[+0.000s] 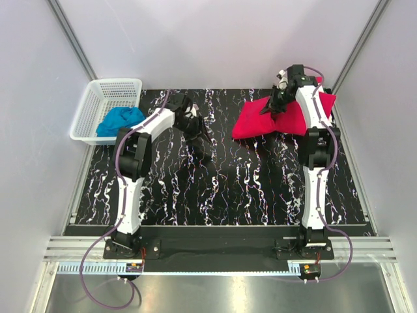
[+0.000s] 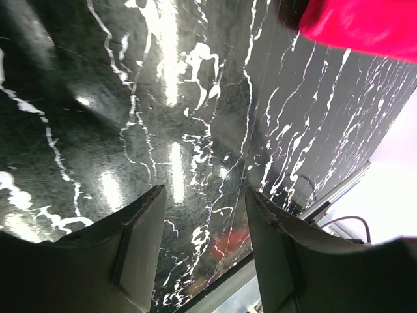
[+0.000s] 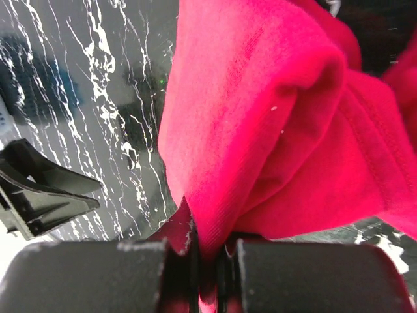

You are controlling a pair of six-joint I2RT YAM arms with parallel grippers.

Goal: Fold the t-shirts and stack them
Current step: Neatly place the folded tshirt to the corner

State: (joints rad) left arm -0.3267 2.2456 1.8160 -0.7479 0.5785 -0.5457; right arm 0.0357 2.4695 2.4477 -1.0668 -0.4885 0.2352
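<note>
A bright red t-shirt (image 1: 260,119) lies bunched at the back right of the black marbled table (image 1: 221,189). My right gripper (image 1: 279,98) is shut on a fold of it; in the right wrist view the red fabric (image 3: 260,130) is pinched between the closed jaws (image 3: 207,251) and hangs forward in thick folds. My left gripper (image 1: 197,134) is open and empty over the table's back middle, left of the shirt. In the left wrist view its fingers (image 2: 140,241) stand apart over bare table, and a corner of the red shirt (image 2: 365,26) shows at top right.
A white plastic basket (image 1: 107,107) at the back left holds a blue cloth (image 1: 120,120). White walls close in on both sides. The left gripper's black fingers (image 3: 45,192) show at the left of the right wrist view.
</note>
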